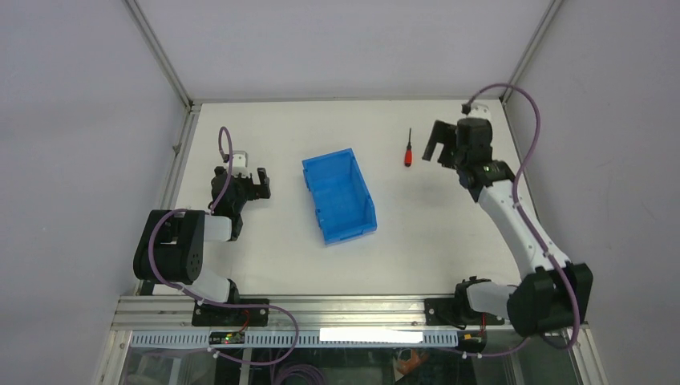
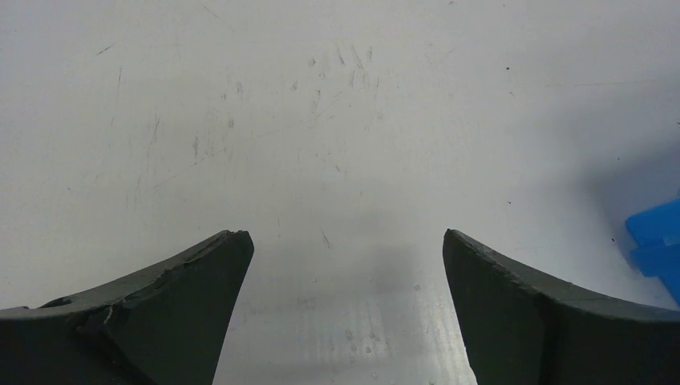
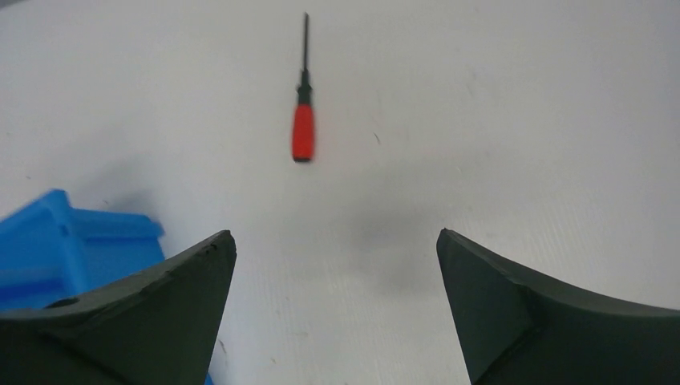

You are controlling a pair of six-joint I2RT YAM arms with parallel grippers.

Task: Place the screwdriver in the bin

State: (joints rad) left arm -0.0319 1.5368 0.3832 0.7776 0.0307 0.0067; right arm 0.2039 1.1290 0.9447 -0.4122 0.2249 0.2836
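screwdriver (image 1: 408, 150) lies flat on table (image 1: 265, 257), right of bin (image 1: 341, 197), not touching it, red handle toward the arms. right gripper (image 3: 335, 241) hovers near it, fingers wide, holding nothing. left gripper (image 2: 347, 241) sits left of bin, fingers wide, holding nothing.

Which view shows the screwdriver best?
The right wrist view: the screwdriver lies large and unobstructed ahead of the open right gripper, red handle and dark shaft distinct. Top external shows it tiny, right of the bin. Left wrist misses it.
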